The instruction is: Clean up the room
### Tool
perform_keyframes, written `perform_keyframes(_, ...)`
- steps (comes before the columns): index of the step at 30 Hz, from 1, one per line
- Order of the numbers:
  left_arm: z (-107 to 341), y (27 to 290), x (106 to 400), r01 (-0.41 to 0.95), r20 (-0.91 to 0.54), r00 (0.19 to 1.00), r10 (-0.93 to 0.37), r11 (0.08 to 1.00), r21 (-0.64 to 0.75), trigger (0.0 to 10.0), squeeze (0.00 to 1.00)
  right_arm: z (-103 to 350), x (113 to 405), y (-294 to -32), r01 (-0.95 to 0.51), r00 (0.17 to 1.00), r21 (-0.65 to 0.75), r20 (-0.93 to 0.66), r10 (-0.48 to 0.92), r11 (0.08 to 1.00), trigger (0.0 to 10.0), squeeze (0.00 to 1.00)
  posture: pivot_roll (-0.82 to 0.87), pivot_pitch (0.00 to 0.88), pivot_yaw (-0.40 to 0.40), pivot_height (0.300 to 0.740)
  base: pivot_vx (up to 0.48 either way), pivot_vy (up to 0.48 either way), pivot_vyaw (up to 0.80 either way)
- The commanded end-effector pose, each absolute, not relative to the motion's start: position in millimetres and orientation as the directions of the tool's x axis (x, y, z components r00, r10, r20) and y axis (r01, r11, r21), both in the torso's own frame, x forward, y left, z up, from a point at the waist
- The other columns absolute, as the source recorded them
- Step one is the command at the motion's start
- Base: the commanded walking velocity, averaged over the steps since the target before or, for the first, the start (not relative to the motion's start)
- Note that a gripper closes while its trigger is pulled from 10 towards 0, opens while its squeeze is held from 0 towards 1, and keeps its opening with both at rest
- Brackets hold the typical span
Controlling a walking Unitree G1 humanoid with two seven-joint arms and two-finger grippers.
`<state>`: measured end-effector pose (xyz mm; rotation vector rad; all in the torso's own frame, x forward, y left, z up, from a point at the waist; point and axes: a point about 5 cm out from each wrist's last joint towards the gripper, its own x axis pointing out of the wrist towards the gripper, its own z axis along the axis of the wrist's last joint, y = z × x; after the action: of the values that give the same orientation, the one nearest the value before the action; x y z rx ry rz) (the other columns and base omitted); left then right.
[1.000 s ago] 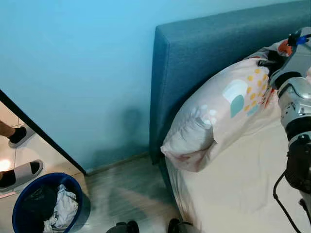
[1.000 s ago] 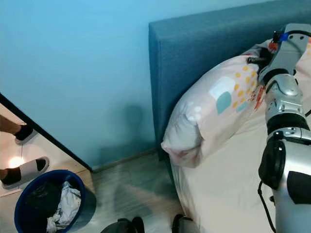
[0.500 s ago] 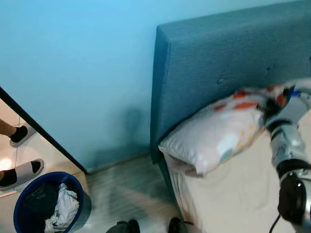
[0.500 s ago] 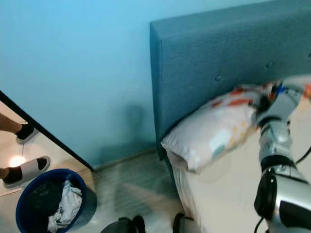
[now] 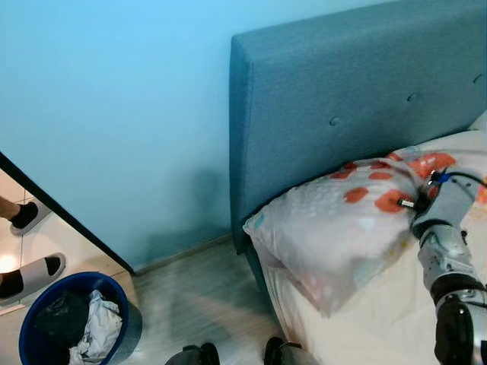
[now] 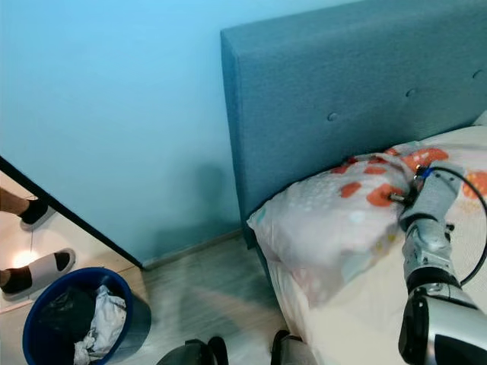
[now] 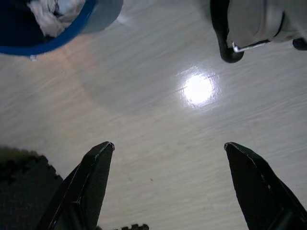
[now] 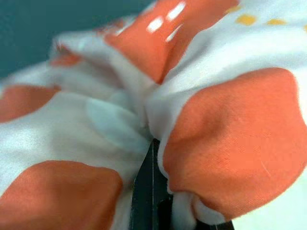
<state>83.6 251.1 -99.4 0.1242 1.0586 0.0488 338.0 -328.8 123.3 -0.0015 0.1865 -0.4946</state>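
A white pillow (image 5: 346,228) with orange spots lies at the head of the bed (image 5: 396,327), against the blue headboard (image 5: 342,99). My right gripper (image 5: 421,202) is shut on the pillow's fabric near its top edge. In the right wrist view the orange-spotted pillow cloth (image 8: 182,110) bunches around one black finger (image 8: 148,191). My left gripper (image 7: 168,158) hangs open above the wooden floor (image 7: 158,124), with nothing between its fingers.
A blue basket (image 5: 46,319) holding clothes stands on the floor at the lower left, also seen as the basket (image 7: 48,24) in the left wrist view. A person's feet in slippers (image 5: 30,274) stand beyond a doorway at the left. The light blue wall (image 5: 114,114) runs behind.
My right gripper has pulled the pillow down from standing against the headboard to lying flat, orange-spotted side up. The camera has shifted slightly.
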Motion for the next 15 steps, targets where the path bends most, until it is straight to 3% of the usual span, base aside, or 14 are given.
perform_keyframes(1, -101.5, 256.1, 66.9, 0.012, -0.888, 0.446, 0.11, 0.992, 0.129, 10.0, 0.0, 105.0, 329.5, -328.3, 0.486, 0.836, -0.066, -0.258, -0.485, 0.872, 10.0, 0.0, 0.05, 0.347, 0.02, 0.74, 0.0, 0.0, 0.0)
perform_keyframes(6, -101.7, 256.9, 64.8, -0.005, -0.888, 0.442, 0.125, 0.991, 0.137, 10.0, 0.0, 72.5, 310.4, -328.3, 0.525, 0.733, -0.158, -0.415, -0.539, 0.836, 10.0, 0.0, 0.06, 0.353, 0.022, 0.74, 0.0, 0.0, 0.0)
perform_keyframes(14, -102.4, 256.8, 62.9, -0.048, -0.889, 0.436, 0.142, 0.99, 0.135, 10.0, 0.0, 77.0, 307.4, -336.7, 0.531, 0.698, -0.3, -0.374, -0.61, 0.792, 10.0, 0.0, 0.06, 0.35, 0.02, 0.74, 0.0, 0.0, 0.0)
perform_keyframes(15, -102.4, 256.8, 62.9, -0.07, -0.885, 0.439, 0.152, 0.988, 0.135, 10.0, 0.0, 77.4, 306.3, -338.9, 0.541, 0.688, -0.304, -0.375, -0.621, 0.784, 10.0, 1.0, 0.06, 0.346, 0.017, 0.74, 0.0, 0.0, 0.0)
